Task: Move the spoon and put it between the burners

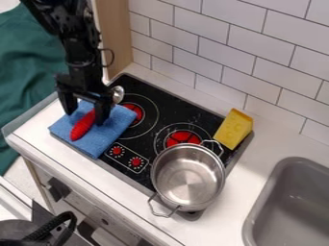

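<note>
Right now I have my black two-finger gripper (85,115) pointing down over the folded blue cloth (120,121), my landmark here. Its fingers stand apart, with a patch of the cloth visible in the gap. The spoon, with a thick red handle (82,127) and a shiny silver metal bowl (118,94), is right at the gripper: the handle runs over the cloth, its upper part close against one finger, and the bowl end reaches out past the cloth's far edge, behind that finger. I can't tell whether finger and handle touch. The cloth overlaps one end of the black cooktop (175,109); a red-centred burner (135,111) is just beside it, a second (183,137) further off. Well apart from the cloth I see an open silver metal pot (188,180) and a yellow toy cheese wedge (233,129), and, furthest from it, a grey sink (256,218).
</note>
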You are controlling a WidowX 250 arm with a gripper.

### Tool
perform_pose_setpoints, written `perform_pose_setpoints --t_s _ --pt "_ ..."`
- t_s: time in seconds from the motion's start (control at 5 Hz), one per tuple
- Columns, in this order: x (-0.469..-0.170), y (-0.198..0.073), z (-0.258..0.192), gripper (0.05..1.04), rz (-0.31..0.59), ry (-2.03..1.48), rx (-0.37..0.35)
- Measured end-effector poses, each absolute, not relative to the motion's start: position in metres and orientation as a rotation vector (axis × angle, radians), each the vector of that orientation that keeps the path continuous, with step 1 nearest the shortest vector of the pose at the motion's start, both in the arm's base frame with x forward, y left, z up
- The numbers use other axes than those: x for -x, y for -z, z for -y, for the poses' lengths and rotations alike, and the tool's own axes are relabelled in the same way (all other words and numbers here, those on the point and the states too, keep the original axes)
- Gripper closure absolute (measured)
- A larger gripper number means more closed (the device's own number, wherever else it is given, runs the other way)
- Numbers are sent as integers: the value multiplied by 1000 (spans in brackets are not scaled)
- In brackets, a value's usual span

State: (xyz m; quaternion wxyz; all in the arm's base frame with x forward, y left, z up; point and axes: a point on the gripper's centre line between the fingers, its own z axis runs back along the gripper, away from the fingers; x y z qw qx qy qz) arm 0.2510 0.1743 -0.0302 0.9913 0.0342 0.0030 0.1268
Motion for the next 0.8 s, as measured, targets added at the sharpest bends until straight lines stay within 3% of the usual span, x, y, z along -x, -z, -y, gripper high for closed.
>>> perform_pose_setpoints --t_s 0.4,0.6,0.8 --pt "-253 41 -172 283 -6 -281 -44" --pt "-256 42 -173 550 1 -282 -41" --pt "-258 41 -172 714 2 -281 -43"
